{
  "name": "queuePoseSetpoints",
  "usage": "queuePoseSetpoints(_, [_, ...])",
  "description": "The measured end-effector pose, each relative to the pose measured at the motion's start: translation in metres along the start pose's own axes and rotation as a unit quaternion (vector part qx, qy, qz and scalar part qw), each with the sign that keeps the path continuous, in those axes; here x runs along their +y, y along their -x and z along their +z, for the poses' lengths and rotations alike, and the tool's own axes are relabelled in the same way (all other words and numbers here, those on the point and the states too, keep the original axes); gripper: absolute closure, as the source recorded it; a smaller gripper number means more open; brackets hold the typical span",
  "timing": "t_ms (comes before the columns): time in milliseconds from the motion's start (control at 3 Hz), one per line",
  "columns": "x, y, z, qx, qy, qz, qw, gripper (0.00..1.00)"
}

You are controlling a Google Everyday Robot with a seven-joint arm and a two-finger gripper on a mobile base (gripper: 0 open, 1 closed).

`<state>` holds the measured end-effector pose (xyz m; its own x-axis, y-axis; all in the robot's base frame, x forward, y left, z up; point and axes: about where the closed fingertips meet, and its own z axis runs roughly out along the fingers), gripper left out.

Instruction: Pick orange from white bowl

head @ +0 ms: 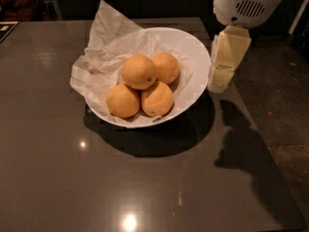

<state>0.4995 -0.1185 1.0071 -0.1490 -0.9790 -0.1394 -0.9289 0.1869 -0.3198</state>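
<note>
**Fig.** Scene as I see it from the remote station, single cam.

- **Bowl:** At centre is the white bowl [195, 57], wide & shallow, w/ a slanted rim that stands highest at approx. 2 o'clock. It sits on a dark glossy table [48, 178].
- **Paper:** The bowl is lined w/ crumpled white paper [104, 47], which spills over the rim from 9 to 12 o'clock.
- **Fruit:** Four fruits lie inside, packed touching.
  - The orange [139, 71], slightly the largest, rides on top of the pile near bowl centre. It has a tiny dark speck on its skin at approx. 4 o'clock.
  - The three smaller oranges sit around & under it, at 2 o'clock [167, 66], 7 o'clock [122, 101] & 5 o'clock [157, 99].
- **Gripper:** The gripper [219, 83], cream-coloured, hangs at 3 o'clock of the bowl, outside it, tip pointing down & just beside the rim.
  - I cannot tell whether it touches the rim.
  - It is apart from the orange, w/ the bowl wall between them.
  - Whether it is spread or pressed together I cannot tell from this angle.
- **Wrist:** Above the gripper, at the frame's 1 o'clock, is the white vented wrist housing [246, 4].
- **Shadow & light:** The arm shadow [241, 144] falls on the table at 4 o'clock of the bowl. Lamp glare [129, 222] shows at 6 o'clock near the frame edge.
- **Floor:** Speckled floor [285, 105] lies past the table edge at 3 o'clock.
</note>
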Motion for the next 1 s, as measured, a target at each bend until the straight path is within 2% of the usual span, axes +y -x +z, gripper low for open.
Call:
queuePoseSetpoints(333, [0.000,0.030,0.008,-0.008,0.005,-0.031,0.9995,0.00])
queuePoseSetpoints(1000, [0.004,0.101,0.039,-0.025,0.042,-0.076,0.9959,0.00])
